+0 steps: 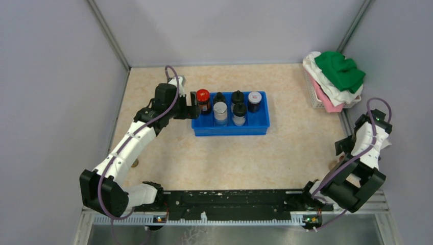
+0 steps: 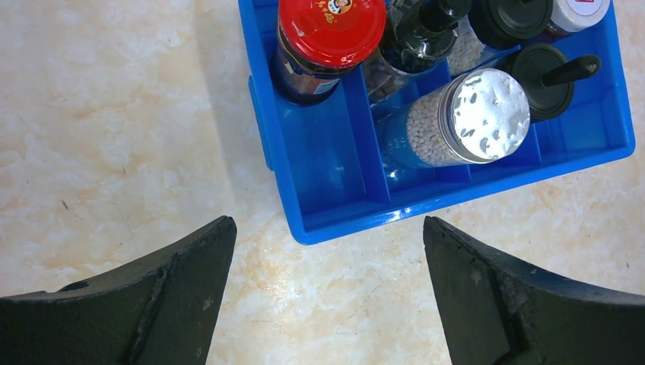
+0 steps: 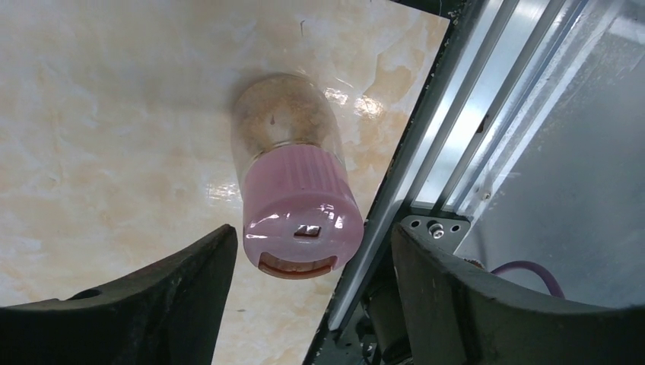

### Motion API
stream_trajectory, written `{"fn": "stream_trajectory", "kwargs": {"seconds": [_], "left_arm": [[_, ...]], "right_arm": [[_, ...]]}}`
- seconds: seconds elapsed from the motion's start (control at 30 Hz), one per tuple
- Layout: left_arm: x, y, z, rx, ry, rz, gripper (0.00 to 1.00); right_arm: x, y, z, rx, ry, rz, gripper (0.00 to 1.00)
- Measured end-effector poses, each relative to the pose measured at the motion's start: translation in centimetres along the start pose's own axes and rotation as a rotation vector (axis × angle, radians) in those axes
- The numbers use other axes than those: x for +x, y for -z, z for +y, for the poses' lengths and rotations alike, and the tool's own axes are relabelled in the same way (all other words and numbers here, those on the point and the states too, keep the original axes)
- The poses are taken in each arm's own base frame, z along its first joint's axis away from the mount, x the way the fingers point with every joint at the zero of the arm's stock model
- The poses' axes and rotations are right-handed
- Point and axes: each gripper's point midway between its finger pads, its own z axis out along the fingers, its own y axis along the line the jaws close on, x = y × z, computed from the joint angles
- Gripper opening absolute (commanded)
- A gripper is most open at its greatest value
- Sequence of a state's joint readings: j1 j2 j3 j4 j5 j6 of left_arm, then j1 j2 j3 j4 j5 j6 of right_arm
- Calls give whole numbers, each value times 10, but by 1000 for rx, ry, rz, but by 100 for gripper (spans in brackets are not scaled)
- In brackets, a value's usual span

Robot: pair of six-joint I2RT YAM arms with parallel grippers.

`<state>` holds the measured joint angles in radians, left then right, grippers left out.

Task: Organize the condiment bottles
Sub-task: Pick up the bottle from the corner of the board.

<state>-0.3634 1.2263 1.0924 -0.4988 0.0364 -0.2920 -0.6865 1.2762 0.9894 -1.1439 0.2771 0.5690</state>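
With the other bottles standing in the blue tray and our left gripper wide open and empty beside it, our right gripper straddles the pink-capped bottle at the table's right edge, jaws apart, seemingly not gripping, so closing comes next.

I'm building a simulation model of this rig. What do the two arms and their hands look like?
The left arm and right arm share one look: white shells on the links, black housings at the joints, and a purple cable looped along each. The left hand and right hand each end in two broad, matte black wedge fingers.
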Motion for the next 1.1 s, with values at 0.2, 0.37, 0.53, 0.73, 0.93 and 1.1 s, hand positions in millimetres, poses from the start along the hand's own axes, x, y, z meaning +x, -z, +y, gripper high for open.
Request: {"fn": "stream_trajectory", "kwargs": {"seconds": [0.2,0.37,0.53,0.73,0.93,1.1], "left_arm": [[0,0,0,-1,-6,0,99],[0,0,2,-8,-8,-2,99],[-1,0,2,-9,-10,-3,99],[-1,0,2,-9,-11,-3,99],[-1,0,2,-9,-11,-3,99],[-1,1,2,-9,-11,-5,99]], "right_arm": [[-1,-2,-2,11,-1,3,73],[-1,-2,-3,16,-6,3,72],[-2,-3,-4,19,-9,2,71],[-3,-4,-3,18,-11,1,55],[-2,-7,-3,17,-13,2,33],[-2,-7,-3,15,-13,2,10]]}}
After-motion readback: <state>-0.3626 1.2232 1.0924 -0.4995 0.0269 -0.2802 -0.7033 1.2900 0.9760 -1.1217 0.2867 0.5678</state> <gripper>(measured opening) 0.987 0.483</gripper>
